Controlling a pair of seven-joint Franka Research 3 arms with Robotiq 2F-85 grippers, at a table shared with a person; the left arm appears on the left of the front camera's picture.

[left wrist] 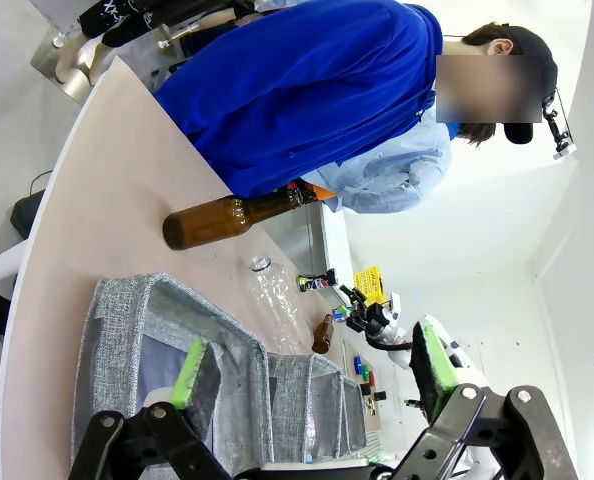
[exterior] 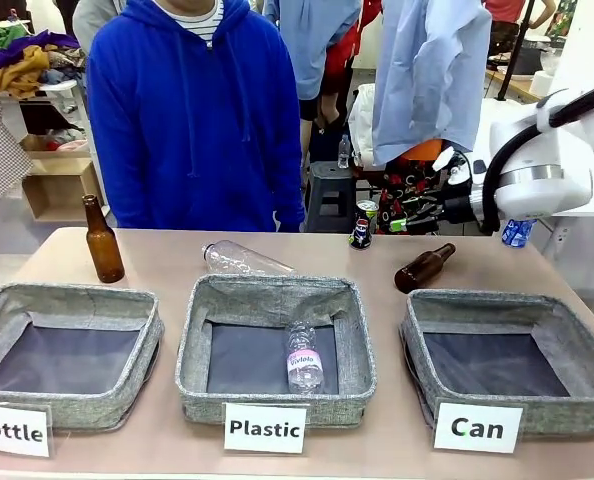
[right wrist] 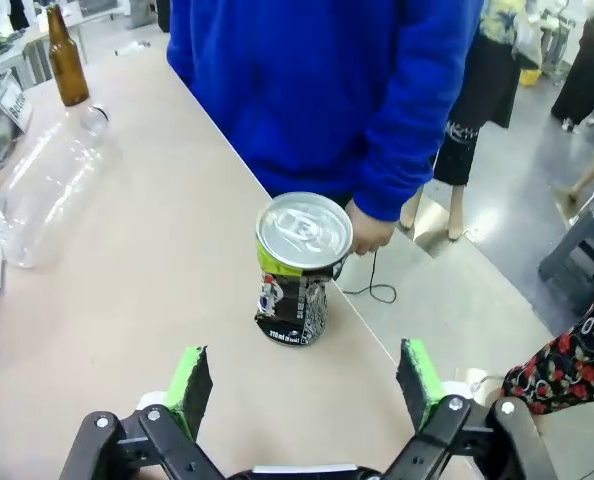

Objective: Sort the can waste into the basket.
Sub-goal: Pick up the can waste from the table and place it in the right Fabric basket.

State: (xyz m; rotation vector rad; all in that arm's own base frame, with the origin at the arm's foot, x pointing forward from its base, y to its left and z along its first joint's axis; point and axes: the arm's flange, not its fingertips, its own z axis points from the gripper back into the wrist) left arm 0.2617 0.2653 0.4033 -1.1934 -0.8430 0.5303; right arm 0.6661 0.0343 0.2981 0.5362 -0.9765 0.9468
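Black-and-green can (right wrist: 299, 270) is seen upright near the table (exterior: 167, 255) edge beyond the Can basket (exterior: 497, 310), just ahead of the right gripper (right wrist: 303, 385), whose fingers are spread with nothing pinched. Blue can (exterior: 517, 233) is seen beyond that basket's right end, partly hidden by the right arm (exterior: 537, 175). Left gripper (left wrist: 312, 372), well apart from the Can basket, is also spread and empty.

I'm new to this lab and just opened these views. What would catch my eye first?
The right gripper, jaws wide open, is lined up on an upright black-and-silver can at the far edge of the table, right before a person in a blue hoodie. Three grey baskets line the near side: the Can basket, at the right, has no can in it; the Plastic basket holds a clear bottle.
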